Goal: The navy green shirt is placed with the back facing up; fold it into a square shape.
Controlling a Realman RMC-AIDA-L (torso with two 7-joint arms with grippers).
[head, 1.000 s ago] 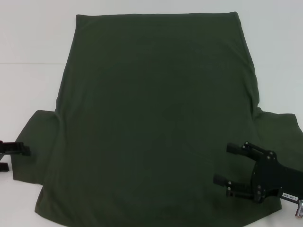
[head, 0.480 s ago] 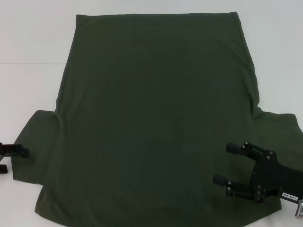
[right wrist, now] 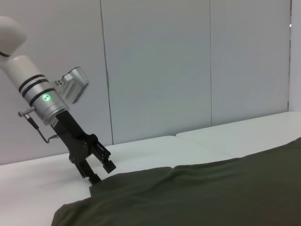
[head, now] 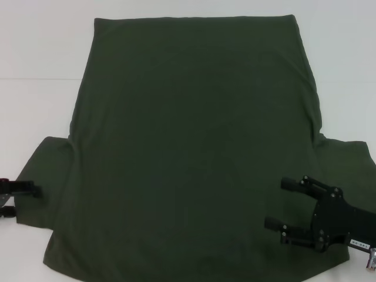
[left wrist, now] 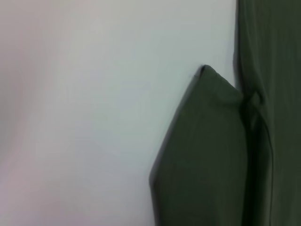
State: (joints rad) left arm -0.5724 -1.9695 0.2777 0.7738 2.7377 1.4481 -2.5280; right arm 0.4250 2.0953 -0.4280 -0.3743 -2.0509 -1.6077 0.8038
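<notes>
Head view: navy green shirt spread flat on white desk, plain side up, hem toward far edge, both short sleeves splayed at near corners, collar end cropped at near edge of frame. No containers in view.

Right tool above near-right part of shirt, beside right sleeve, fingers pointing toward shirt's middle and set well apart; nothing between them. Black wrist body extending toward lower right corner of frame, small white label on it.

Left tool at left frame edge, reaching over outer edge of left sleeve; two dark fingers visible, one above the other, spread apart with upper one over sleeve. Contact with cloth not resolvable.

Left wrist view: left sleeve lying flat on desk, angular corner pointed outward, small fold at armpit seam where sleeve joins body panel.

Right wrist view: left tool seen across shirt, arm tilted steeply down, fingertips apart at sleeve edge near desk surface; grey wall panels behind.
</notes>
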